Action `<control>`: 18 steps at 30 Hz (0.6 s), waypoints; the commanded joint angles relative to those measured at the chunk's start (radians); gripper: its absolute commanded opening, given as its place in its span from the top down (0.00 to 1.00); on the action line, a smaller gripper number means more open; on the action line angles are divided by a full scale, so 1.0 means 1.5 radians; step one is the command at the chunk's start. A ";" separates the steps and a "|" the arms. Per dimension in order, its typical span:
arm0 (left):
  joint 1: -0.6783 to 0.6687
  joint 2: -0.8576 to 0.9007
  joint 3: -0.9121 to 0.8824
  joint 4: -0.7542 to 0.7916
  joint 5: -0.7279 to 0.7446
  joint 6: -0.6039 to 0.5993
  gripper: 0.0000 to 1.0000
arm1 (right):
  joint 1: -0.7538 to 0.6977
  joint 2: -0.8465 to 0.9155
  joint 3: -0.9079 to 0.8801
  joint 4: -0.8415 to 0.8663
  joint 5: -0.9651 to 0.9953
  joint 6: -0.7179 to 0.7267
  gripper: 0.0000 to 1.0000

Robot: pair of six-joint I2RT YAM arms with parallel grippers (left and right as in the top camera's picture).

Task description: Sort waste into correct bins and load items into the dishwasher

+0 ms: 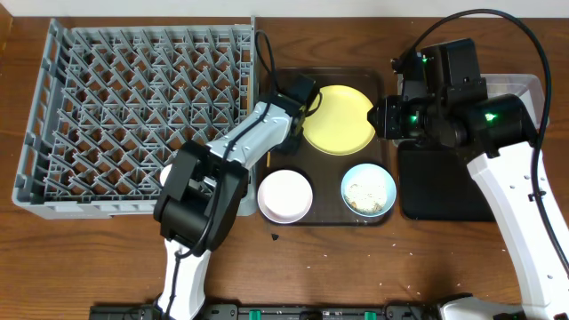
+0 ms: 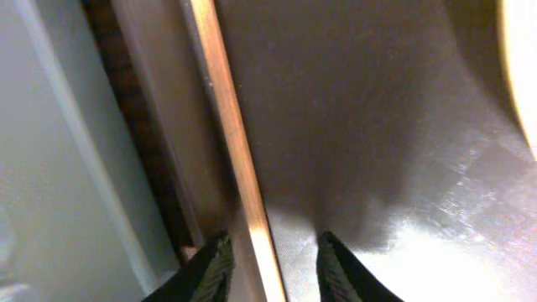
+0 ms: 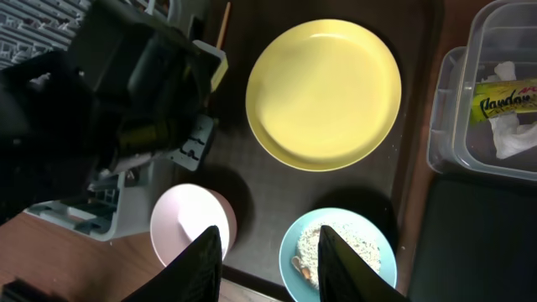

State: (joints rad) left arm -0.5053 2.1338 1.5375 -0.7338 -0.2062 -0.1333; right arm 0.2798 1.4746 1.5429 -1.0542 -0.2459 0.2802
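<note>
Straddling the chopstick [image 2: 231,143] at the brown tray's [image 1: 326,187] nine o'clock edge, the left end effector [image 2: 273,252] is unclenched, holding nothing; centre it, then clench low. The right end effector [image 3: 268,260] hangs released, empty, at three o'clock.

A dark brown serving tray [image 1: 326,188] sits on the wooden table [image 1: 89,258].

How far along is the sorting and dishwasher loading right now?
Done: the snack wrapper lies in the clear box. In hand: the left tool stands open astride a chopstick at the brown tray edge, not yet closed on it. Left: the dish rack shows nothing loaded, the yellow plate and white bowl sit on the tray, and the blue bowl has rice scraps in it.
</note>
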 commanded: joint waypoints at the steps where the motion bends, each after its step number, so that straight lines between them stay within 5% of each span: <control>1: 0.025 -0.053 0.000 -0.006 -0.004 -0.001 0.63 | -0.003 0.002 0.004 -0.001 0.004 -0.006 0.64; 18: 0.057 -0.080 -0.007 -0.020 -0.014 0.006 0.59 | -0.003 0.002 0.004 -0.007 0.004 -0.006 0.65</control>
State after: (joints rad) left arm -0.4580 2.0159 1.5372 -0.7471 -0.1806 -0.1303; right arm 0.2798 1.4746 1.5429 -1.0588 -0.2459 0.2802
